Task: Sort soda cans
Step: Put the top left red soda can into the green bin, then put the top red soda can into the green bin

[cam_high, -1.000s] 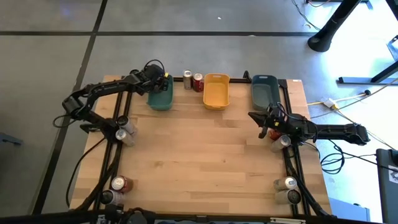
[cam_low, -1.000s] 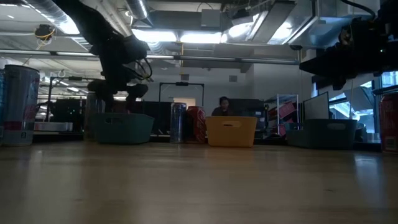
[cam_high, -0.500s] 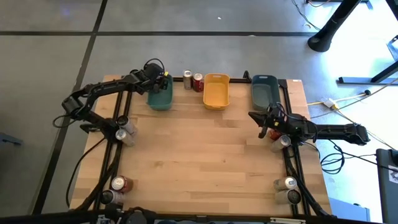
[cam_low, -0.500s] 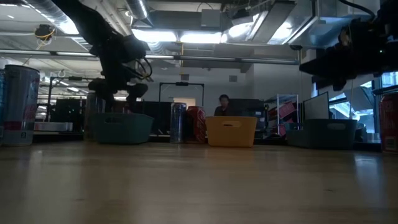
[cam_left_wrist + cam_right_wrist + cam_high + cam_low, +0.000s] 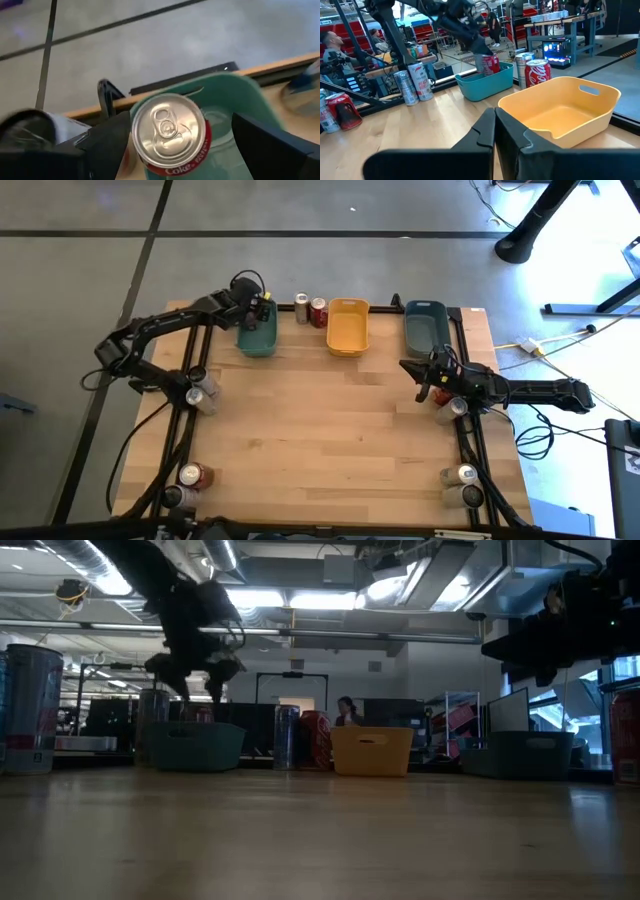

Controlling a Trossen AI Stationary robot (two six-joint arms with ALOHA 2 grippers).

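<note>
A pale wooden table (image 5: 320, 430) of joined planks carries three smooth plastic trays along its far edge: a teal tray (image 5: 258, 332) toward the far left corner, a yellow tray (image 5: 347, 326) at the middle, and a grey-blue tray (image 5: 424, 326) toward the far right corner. The left gripper (image 5: 256, 311) hovers over the teal tray with its fingers spread wide, holding nothing; directly under it a red can (image 5: 169, 134) with a round silver top stands upright in that tray, clear of both fingers. Two more cans, one silver (image 5: 301, 308) and one red (image 5: 318, 311), stand side by side at the far edge between the teal and yellow trays. Other cans sit in small groups at the left edge (image 5: 200, 393), the near left corner (image 5: 188, 476), the right edge (image 5: 456, 406) and the near right corner (image 5: 464, 477). The right gripper (image 5: 424, 379) waits near the right edge, just in front of the grey-blue tray, its fingers pressed together and empty. The table's broad middle lies open.
</note>
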